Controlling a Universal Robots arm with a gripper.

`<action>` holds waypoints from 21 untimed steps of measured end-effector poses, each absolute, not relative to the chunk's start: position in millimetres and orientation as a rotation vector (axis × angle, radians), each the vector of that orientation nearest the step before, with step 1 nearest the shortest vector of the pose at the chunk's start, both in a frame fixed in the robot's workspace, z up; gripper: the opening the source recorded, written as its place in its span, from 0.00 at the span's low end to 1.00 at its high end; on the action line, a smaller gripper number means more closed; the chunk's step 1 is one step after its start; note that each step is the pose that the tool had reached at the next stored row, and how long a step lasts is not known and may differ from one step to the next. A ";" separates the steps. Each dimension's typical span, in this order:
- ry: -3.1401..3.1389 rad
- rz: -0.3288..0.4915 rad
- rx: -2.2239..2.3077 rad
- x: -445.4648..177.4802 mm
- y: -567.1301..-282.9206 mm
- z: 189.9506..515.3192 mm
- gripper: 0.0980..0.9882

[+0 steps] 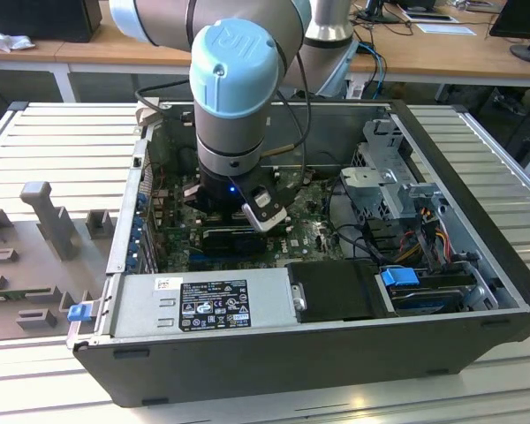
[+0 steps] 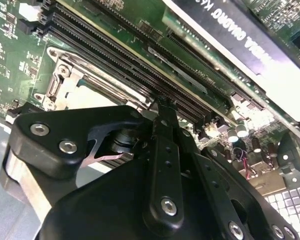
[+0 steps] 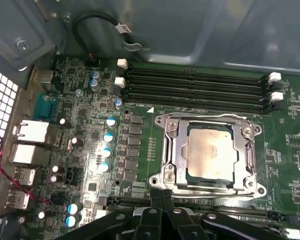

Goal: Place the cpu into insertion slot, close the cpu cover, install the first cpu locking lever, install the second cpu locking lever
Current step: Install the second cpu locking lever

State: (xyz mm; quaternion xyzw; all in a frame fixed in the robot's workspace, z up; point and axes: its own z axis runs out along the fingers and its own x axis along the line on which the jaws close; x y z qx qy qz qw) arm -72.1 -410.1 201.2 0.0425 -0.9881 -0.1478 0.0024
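The cpu (image 3: 210, 152), a pale square chip, lies flat in the insertion slot (image 3: 206, 186) on the green board. The silver cpu cover (image 3: 173, 150) is folded down around it, its cut-out centre showing the chip. Thin metal levers run along the frame's sides; I cannot tell if they are latched. My gripper (image 3: 161, 193) hovers just off one edge of the socket, shut with nothing between its black fingers (image 3: 154, 201). In the second wrist view the gripper (image 2: 164, 102) points at the board beside the socket's corner (image 2: 60, 80). In the exterior view the arm's wrist (image 1: 232, 97) reaches down into the open computer case.
Long black memory slots (image 3: 195, 85) run along the socket's far side. A black graphics card (image 2: 250, 45) sits close by. The case holds a power supply (image 1: 203, 305), a drive cage (image 1: 389, 177) and loose cables (image 1: 433, 230). A grey fixture tray (image 1: 44, 230) lies outside the case.
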 end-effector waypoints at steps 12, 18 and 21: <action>-3.093 -0.517 0.133 -74.4 -406.0 195.0 0.01; -3.091 -0.526 0.134 -77.0 -402.0 195.5 0.01; -3.091 -0.527 0.133 -77.1 -402.0 207.7 0.01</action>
